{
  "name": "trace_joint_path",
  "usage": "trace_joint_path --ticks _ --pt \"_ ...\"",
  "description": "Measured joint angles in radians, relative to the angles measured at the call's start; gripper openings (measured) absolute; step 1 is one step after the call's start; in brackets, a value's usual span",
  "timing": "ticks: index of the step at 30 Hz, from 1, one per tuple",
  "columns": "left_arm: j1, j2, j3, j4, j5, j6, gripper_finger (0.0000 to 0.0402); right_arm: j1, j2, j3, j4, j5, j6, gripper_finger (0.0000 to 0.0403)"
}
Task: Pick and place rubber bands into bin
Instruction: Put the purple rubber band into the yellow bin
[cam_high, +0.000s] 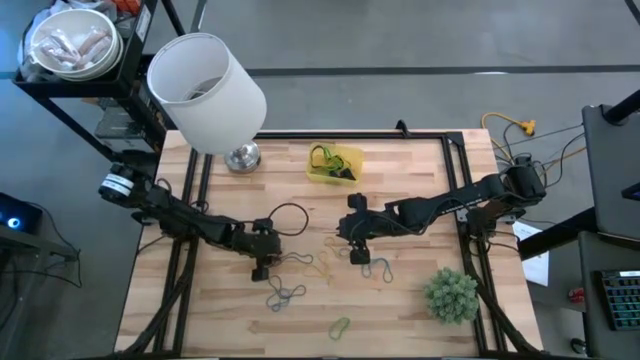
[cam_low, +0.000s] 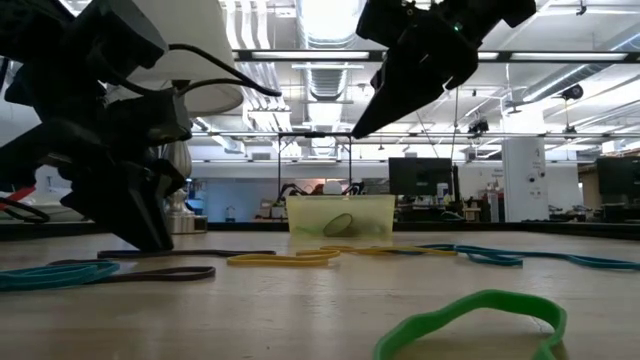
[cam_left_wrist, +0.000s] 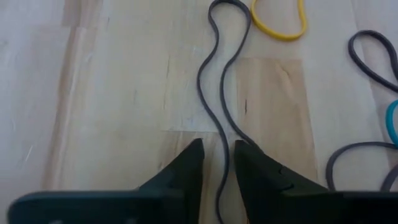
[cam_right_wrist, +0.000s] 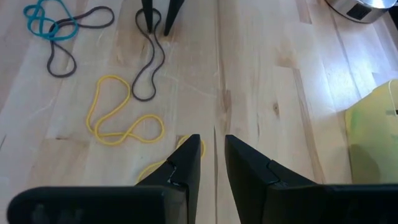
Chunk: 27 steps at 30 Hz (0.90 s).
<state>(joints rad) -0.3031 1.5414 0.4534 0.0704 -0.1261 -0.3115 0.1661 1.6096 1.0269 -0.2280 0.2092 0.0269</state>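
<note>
The long grey rubber band (cam_left_wrist: 219, 93) lies stretched out on the wooden table (cam_high: 420, 320), one end running between the fingers of the left gripper (cam_left_wrist: 217, 163), which is down at the surface near the table's left-middle. The fingers are narrowed to a slim gap with one of the band's two strands passing through it; whether they have pinched it yet I cannot tell. To do this well, I'd say the tips should press flat to the wood and finish closing before any lift, or the thin loop may slip out. The yellow bin (cam_high: 335, 165) sits toward the far edge, already holding some bands. The right gripper (cam_right_wrist: 212, 152) hovers near the centre, partly open, with nothing between its fingers, above a yellow band (cam_right_wrist: 118, 121).
</note>
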Motion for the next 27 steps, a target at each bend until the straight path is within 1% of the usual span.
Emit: trace_joint_path --ticks 4,7,9,12,17,19,23,27 --pt "0.0 0.0 0.0 -0.002 -0.006 0.011 0.0044 0.0 0.0 -0.001 0.0 0.0 0.0 0.0068" --pt "-0.002 0.0 -0.001 -0.003 -0.031 0.047 0.0027 0.0 0.0 -0.001 0.0 0.0 0.0 0.0068" --pt "-0.004 -0.001 -0.001 -0.003 -0.065 0.077 0.0016 0.0 0.0 -0.001 0.0 0.0 0.0 0.0068" --pt "-0.004 -0.001 -0.002 -0.01 -0.144 0.09 0.0004 0.0 0.0 -0.001 0.0 0.0 0.0 0.0068" --pt "-0.003 -0.004 -0.002 -0.01 -0.277 0.09 0.0002 0.0 0.0 -0.001 0.0 0.0 0.0 0.0068" --pt "-0.002 -0.006 -0.002 -0.006 -0.279 0.089 0.0002 0.0 0.0 -0.001 0.0 0.0 0.0 0.0068" --pt "0.0 -0.007 0.003 -0.002 -0.249 0.085 0.0001 0.0 0.0 -0.001 0.0 0.0 0.0 0.0068" --pt "0.004 -0.007 0.002 0.007 -0.185 0.081 0.0001 0.0 0.0 -0.001 0.0 0.0 0.0 0.0068"
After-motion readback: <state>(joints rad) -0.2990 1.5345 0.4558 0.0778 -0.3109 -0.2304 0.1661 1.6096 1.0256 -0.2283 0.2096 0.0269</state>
